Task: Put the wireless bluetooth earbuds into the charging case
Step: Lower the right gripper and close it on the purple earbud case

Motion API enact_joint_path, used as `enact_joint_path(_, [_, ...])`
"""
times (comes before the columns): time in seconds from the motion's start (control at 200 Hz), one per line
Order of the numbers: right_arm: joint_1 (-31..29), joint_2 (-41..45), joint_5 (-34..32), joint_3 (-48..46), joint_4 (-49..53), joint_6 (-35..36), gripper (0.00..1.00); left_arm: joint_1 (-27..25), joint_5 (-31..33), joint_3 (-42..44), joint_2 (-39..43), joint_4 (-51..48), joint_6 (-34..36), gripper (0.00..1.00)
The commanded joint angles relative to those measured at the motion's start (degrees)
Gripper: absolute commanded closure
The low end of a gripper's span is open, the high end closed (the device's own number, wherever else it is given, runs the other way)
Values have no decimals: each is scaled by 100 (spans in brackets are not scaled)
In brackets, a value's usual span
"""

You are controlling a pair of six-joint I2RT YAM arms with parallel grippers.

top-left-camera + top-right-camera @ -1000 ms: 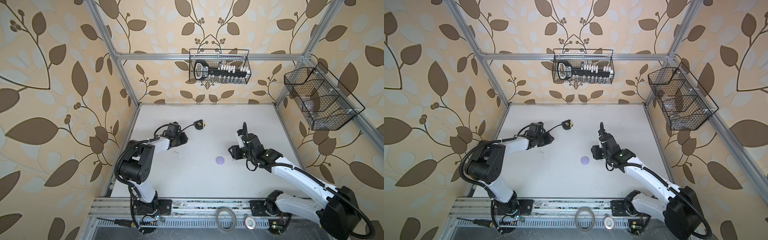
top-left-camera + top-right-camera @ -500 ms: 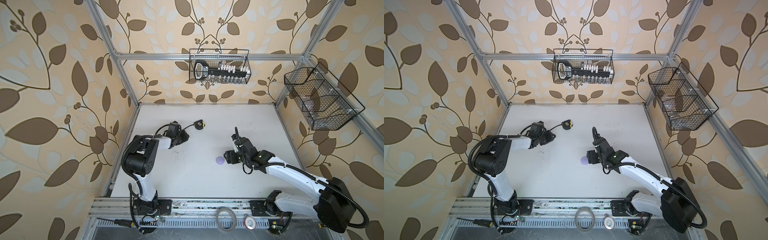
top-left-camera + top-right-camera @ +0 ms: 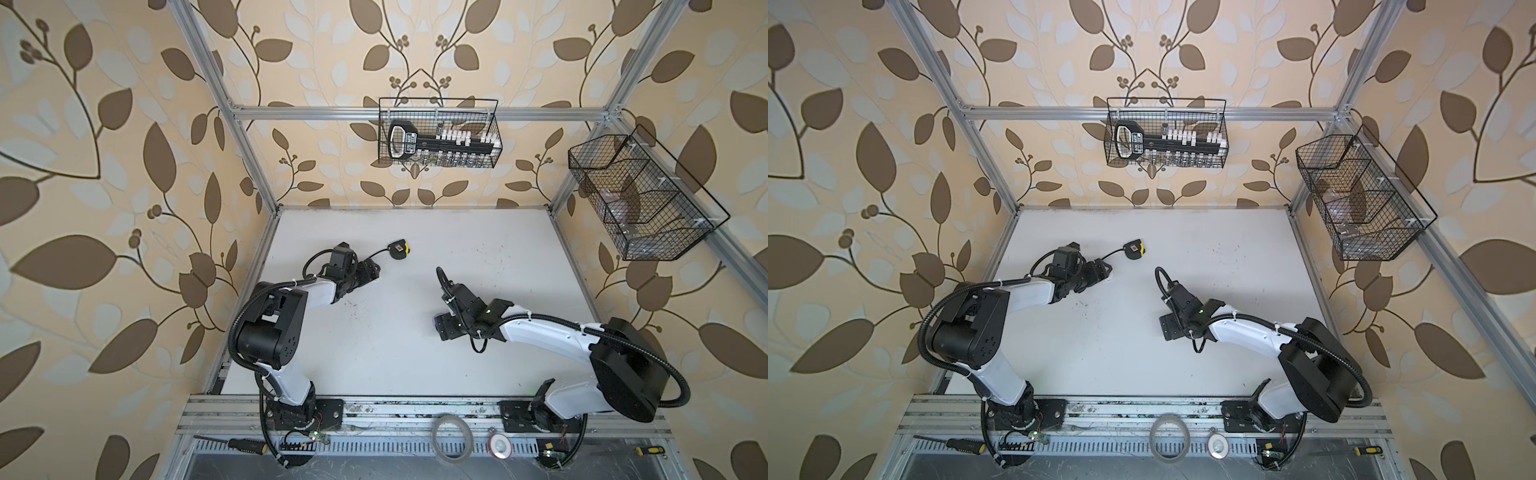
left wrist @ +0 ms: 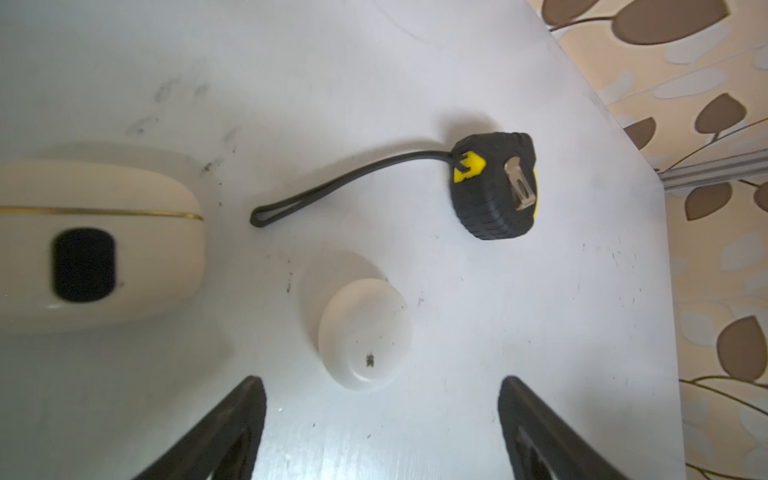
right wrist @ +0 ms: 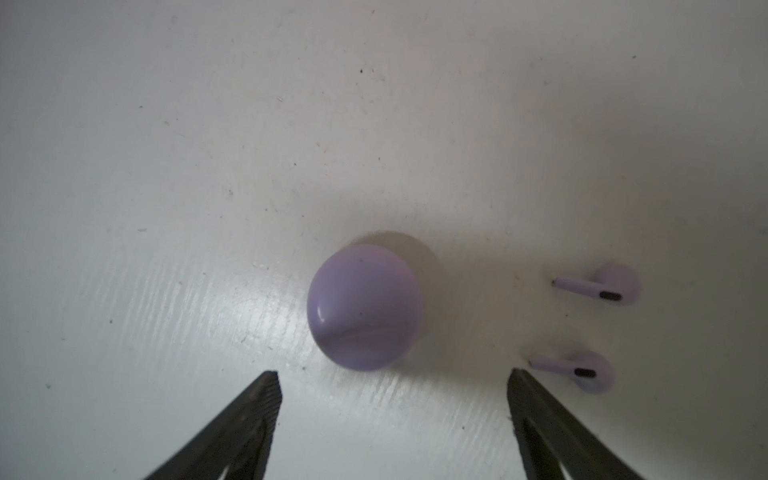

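Note:
In the right wrist view a round lavender charging case (image 5: 365, 307) lies shut on the white table, just ahead of my open right gripper (image 5: 392, 390) and between the lines of its fingers. Two lavender earbuds (image 5: 602, 286) (image 5: 582, 372) lie beside the case; the nearer one is close to one fingertip (image 5: 519, 382). In the left wrist view a white round case (image 4: 363, 334) sits just ahead of my open left gripper (image 4: 382, 399), and a larger cream case (image 4: 95, 245) lies off to one side. In a top view only a lavender sliver (image 3: 435, 321) shows at the right gripper (image 3: 441, 328).
A black and yellow tape measure (image 3: 399, 250) with a loop strap lies beyond the left gripper (image 3: 374, 271). Wire baskets hang on the back wall (image 3: 438, 133) and the right wall (image 3: 640, 199). A tape roll (image 3: 452, 436) and screwdrivers lie on the front rail.
My left gripper has gone from shut to wide open. My right arm has moved left and down over the lavender case, and its jaws have opened wider.

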State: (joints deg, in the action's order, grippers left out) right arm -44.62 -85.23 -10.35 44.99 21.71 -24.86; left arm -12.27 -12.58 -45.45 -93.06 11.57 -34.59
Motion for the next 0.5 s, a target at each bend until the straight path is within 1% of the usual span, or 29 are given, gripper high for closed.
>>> enact_joint_path(0.0, [-146,-267,-378,282,179,43,12,84,352,168,745,-237,330,7])
enact_joint_path(0.06, [-183,-429,-498,368,204,60,12,102,439,247,1016,-381,444,6])
enact_joint_path(0.095, [-187,-521,-543,403,215,84,12,111,518,317,1356,-446,506,6])
enact_joint_path(0.22, [-187,-773,-651,450,202,135,17,153,747,509,2066,-696,695,3])
enact_joint_path(0.285, [-187,-768,-741,401,209,131,19,164,855,623,2391,-774,742,1])
enact_joint_path(0.495, [-67,-479,-929,88,159,87,22,173,976,809,3112,-967,832,1])
